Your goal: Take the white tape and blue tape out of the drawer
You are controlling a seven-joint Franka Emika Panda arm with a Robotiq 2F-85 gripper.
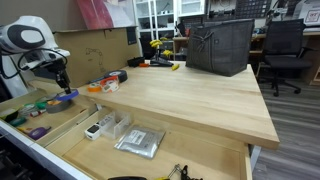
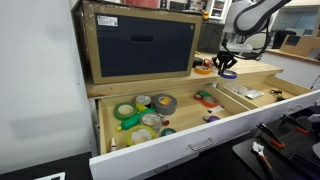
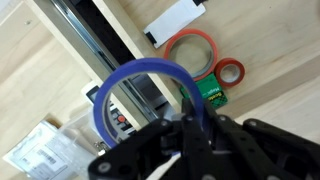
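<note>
My gripper [image 3: 190, 125] is shut on the blue tape [image 3: 145, 85], a thin blue ring that stands up from between the jaws in the wrist view. In both exterior views the gripper [image 1: 62, 84] [image 2: 227, 62] hangs over the edge of the worktop with the blue tape [image 1: 68, 97] [image 2: 227, 73] below it, above the open drawer [image 2: 200, 142] [image 1: 45, 152]. A whitish roll, apparently the white tape [image 2: 152, 121], lies in the drawer's end compartment among other rolls.
In the drawer below the gripper lie two orange rolls [image 3: 190, 50] [image 3: 231, 71], a green item [image 3: 210, 92] and a white box [image 3: 175, 20]. A green roll [image 2: 125, 111] and a grey roll [image 2: 163, 103] lie in the drawer. A black bag [image 1: 220, 45] stands on the worktop.
</note>
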